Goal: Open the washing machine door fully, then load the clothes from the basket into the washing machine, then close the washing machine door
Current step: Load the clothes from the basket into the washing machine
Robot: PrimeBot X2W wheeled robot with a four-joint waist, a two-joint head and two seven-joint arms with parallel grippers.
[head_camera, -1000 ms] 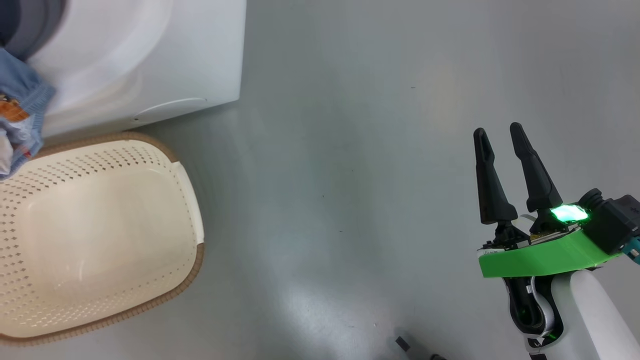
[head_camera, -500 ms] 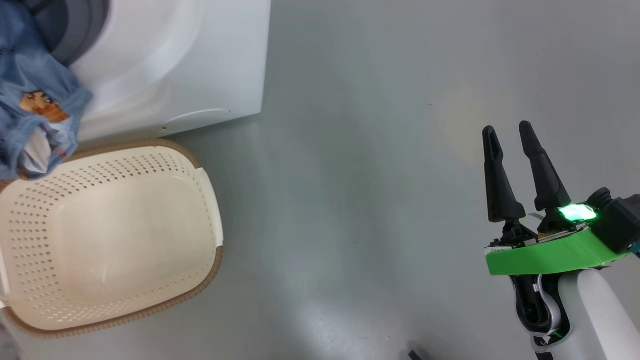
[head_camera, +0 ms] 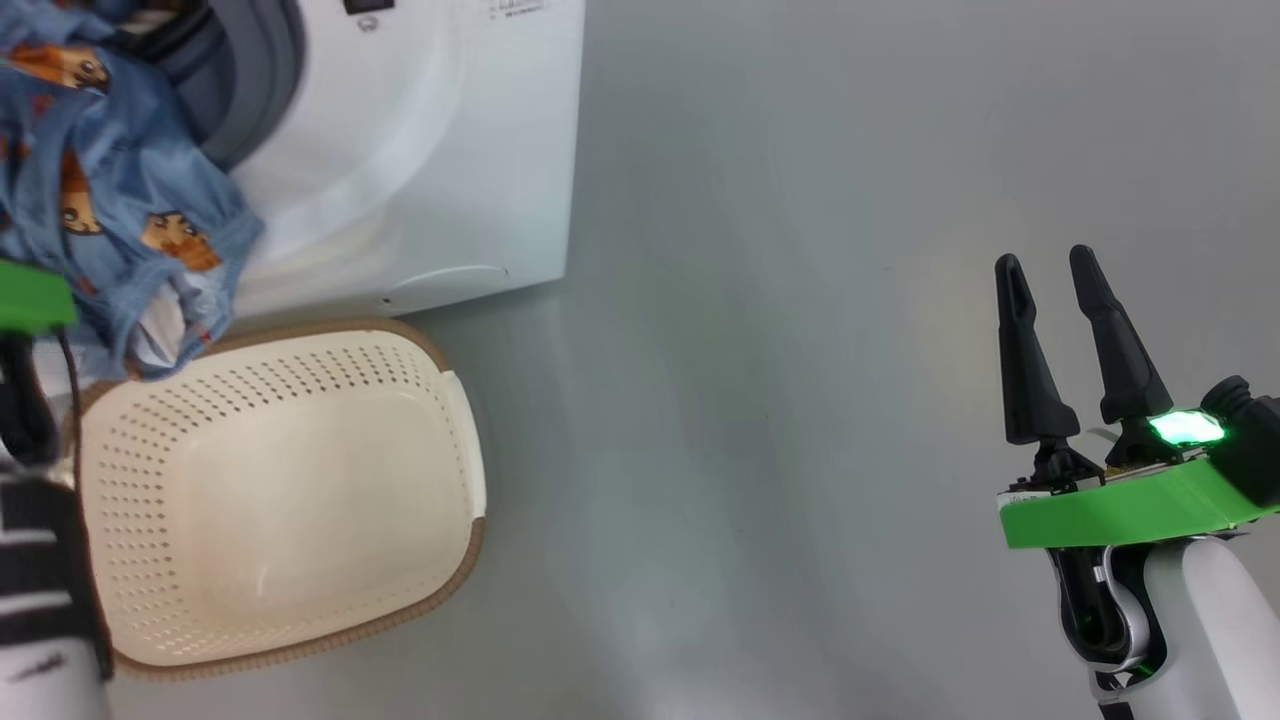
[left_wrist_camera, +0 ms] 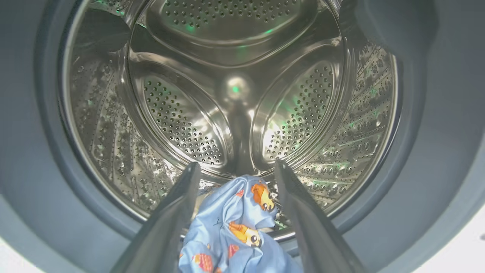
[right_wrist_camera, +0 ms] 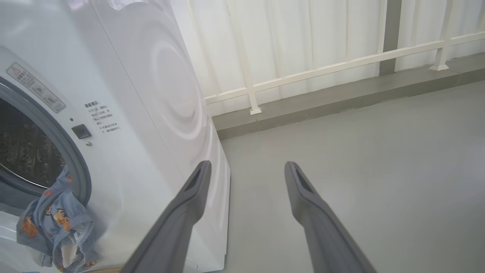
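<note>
The white washing machine (head_camera: 430, 150) stands open, and its steel drum (left_wrist_camera: 235, 87) faces my left gripper (left_wrist_camera: 237, 165). That gripper is open at the grey gasket. The light blue bear-print clothes (left_wrist_camera: 231, 235) lie between and below its fingers. They drape over the lower lip of the opening, partly inside the drum. The rest of the clothes (head_camera: 120, 200) hangs down the front above the basket (head_camera: 280, 500), with a cream-white piece showing underneath. The basket's inside is bare. My right gripper (head_camera: 1050, 265) hovers open and empty over the floor, far right. The washing machine door is out of view.
Grey floor (head_camera: 760, 400) spreads between the basket and my right arm. A white railing (right_wrist_camera: 322, 68) and a pale wall run behind the machine's right side. My left arm's green band (head_camera: 30, 300) shows at the left edge of the head view.
The head camera has swung, so the machine, clothes and basket sit further right and lower in view. My left arm's green band has come into view. Both grippers stay open.
</note>
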